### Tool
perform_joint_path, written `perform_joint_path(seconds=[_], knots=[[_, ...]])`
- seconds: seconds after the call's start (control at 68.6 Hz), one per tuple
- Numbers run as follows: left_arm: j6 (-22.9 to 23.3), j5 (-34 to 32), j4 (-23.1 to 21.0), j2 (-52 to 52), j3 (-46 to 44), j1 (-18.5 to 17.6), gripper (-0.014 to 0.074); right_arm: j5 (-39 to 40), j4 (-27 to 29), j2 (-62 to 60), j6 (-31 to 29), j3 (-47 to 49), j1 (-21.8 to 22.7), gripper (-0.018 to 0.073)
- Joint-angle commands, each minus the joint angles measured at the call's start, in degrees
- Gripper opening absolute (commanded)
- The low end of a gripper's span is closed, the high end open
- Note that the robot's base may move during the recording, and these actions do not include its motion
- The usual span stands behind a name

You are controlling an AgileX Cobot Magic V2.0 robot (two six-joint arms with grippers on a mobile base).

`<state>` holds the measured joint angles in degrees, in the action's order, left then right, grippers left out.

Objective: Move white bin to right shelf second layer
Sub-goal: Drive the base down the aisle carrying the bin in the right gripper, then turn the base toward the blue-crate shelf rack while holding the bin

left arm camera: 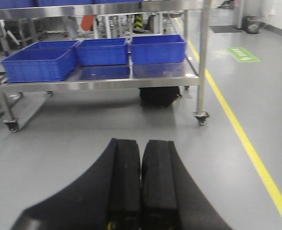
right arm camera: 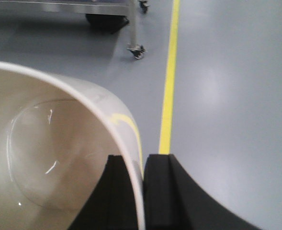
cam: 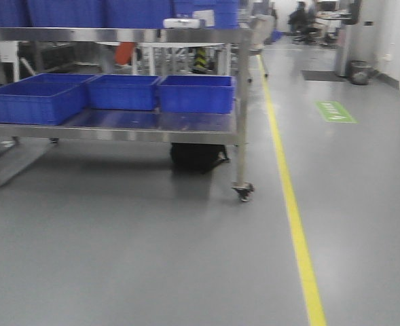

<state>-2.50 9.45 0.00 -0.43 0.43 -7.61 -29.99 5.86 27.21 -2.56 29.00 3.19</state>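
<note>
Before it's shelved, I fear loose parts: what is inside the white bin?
Inside the white bin only bare glossy wall and a rounded base show, with light glints. A finger of the right gripper covers the near rim, and part lies out of frame.

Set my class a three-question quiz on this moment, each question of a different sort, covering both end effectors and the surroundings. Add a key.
1. True or false: the left end effector is shut with nothing between its fingers.
2. Multiple choice: what does the right end effector grip? A) a cardboard box; B) the wall of the white bin; C) nothing.
3. Fill in the blank: the floor line running past the steel cart is coloured ____.

Key: 1 true; 2 B; 3 yellow.
</note>
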Motion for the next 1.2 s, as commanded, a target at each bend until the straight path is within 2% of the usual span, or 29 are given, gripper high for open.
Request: perform_joint_path(seconds=[0.0,1.181], knots=[[0.3,-5.02,0.0,-0.79,2.11,-0.18,0.0085,5.66,0.48,0.05,-0.33,1.72,0.3,0.006],[0.3,-5.02,0.0,-0.79,2.11,-0.18,0.0085,5.66,0.48,0.05,-0.33,1.72,0.3,0.006]])
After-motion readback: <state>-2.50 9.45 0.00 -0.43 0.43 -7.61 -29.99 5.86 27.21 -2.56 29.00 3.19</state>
